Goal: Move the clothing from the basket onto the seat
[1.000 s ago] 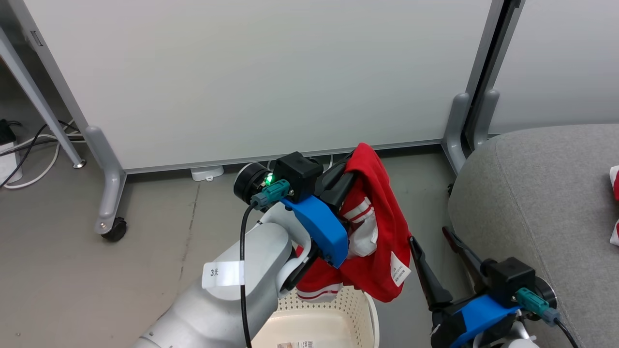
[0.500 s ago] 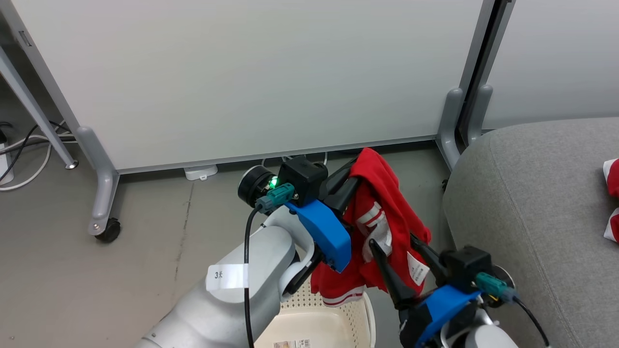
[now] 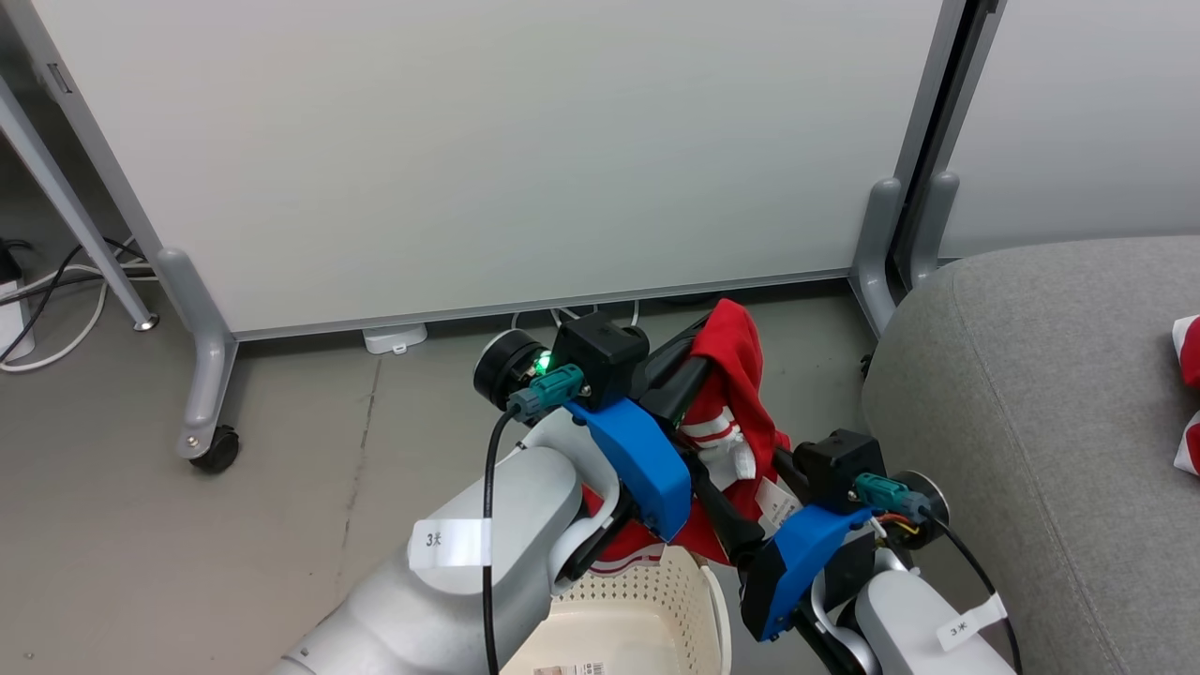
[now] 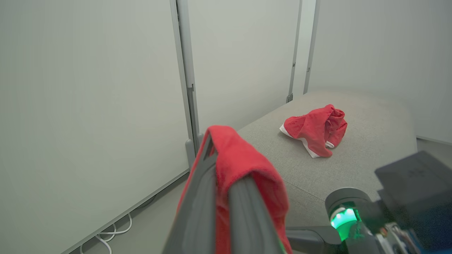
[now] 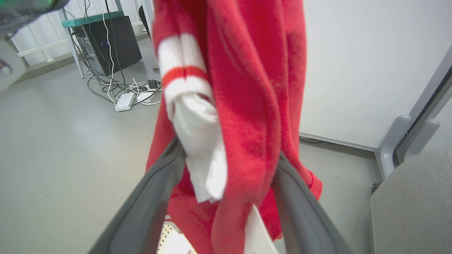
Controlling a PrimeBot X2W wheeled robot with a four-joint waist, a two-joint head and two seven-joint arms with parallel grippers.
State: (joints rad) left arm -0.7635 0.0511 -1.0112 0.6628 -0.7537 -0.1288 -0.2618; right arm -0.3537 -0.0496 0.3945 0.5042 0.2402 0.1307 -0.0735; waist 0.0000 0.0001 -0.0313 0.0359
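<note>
Overhead, left gripper [image 3: 698,342] clamps the clothing [image 3: 742,370] — right wrist view shows right gripper [image 5: 226,157] spread around it

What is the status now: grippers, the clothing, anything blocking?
Left gripper shut on red garment, hanging over basket. Right gripper open, fingers astride it. Other garment already on seat. Path to seat looks free.
</note>
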